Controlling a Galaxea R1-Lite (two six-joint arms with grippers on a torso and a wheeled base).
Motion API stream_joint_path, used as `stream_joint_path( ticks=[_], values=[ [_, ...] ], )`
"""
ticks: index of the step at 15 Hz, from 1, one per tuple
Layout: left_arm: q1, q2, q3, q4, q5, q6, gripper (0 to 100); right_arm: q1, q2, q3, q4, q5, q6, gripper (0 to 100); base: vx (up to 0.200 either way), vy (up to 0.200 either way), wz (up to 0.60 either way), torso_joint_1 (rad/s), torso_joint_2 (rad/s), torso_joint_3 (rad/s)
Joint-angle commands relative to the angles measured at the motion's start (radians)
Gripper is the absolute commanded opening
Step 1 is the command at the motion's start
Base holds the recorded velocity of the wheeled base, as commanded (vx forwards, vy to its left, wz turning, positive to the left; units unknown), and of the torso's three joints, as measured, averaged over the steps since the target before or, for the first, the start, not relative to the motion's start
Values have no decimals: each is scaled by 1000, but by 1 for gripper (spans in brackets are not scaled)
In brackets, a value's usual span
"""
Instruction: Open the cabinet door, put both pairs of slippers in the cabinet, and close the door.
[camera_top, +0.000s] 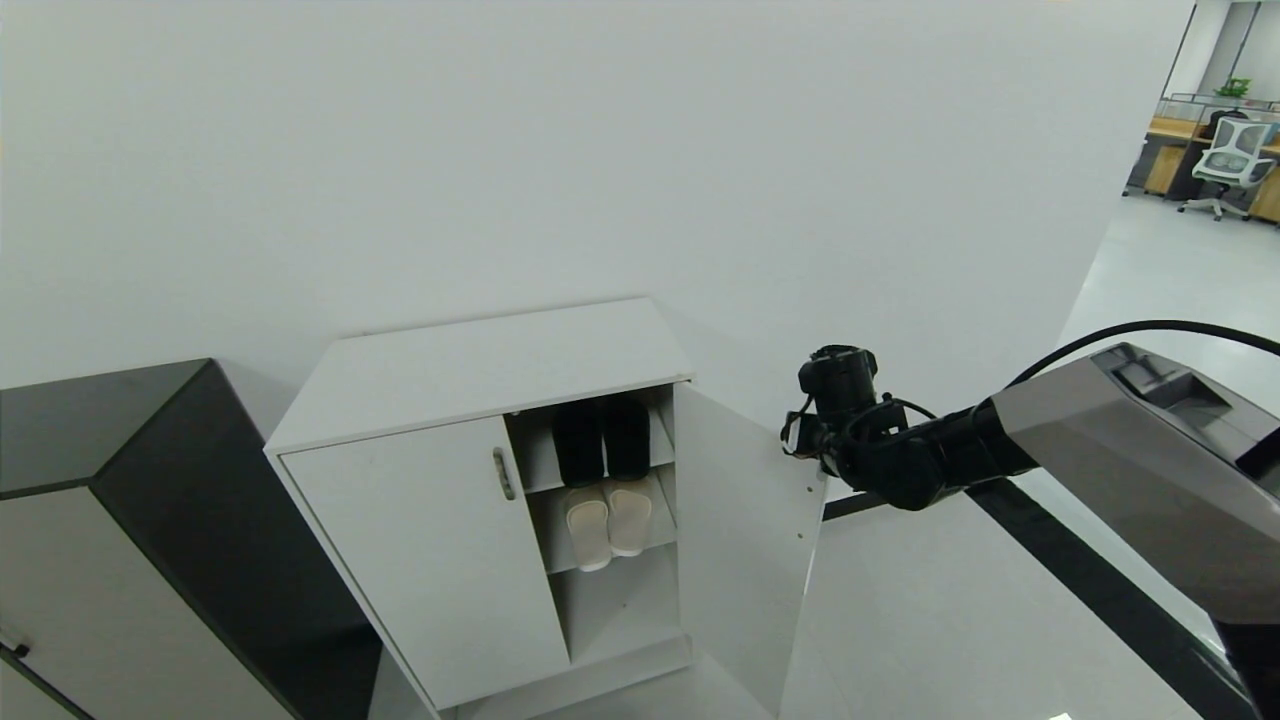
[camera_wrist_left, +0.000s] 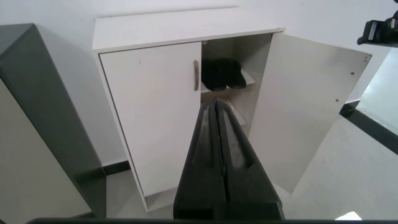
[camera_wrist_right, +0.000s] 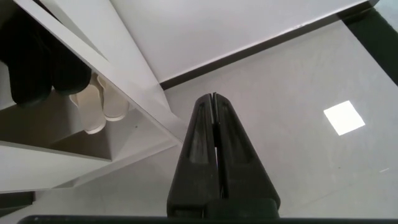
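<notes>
In the cabinet (camera_top: 480, 365) sit black slippers (camera_top: 602, 440), white slippers (camera_top: 607, 520).

- Bright, even light covers the wall (camera_top: 600, 150) in the upper frame.
- A square glare patch shines on the floor (camera_wrist_right: 298, 155).
- The cabinet (camera_top: 480, 370) shelves sit in soft shadow.

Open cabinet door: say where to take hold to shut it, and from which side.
Take the open door at its free edge, near the top, coming from the robot's right. It stands swung wide, inner face toward the robot, and the right hand is beside that edge.
</notes>
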Motion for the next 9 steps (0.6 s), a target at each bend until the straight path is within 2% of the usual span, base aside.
stream_joint_path(
  ticks=[1, 9],
  values=[
    [0, 0, 0, 0, 0, 0, 0, 1, 7, 1, 0, 1, 0, 0, 0, 0, 0, 0, 0, 0],
    [0, 0, 0, 0, 0, 0, 0, 7, 7, 11, 9, -1, -1, 0, 0, 0, 0, 0, 0, 0]
  ],
)
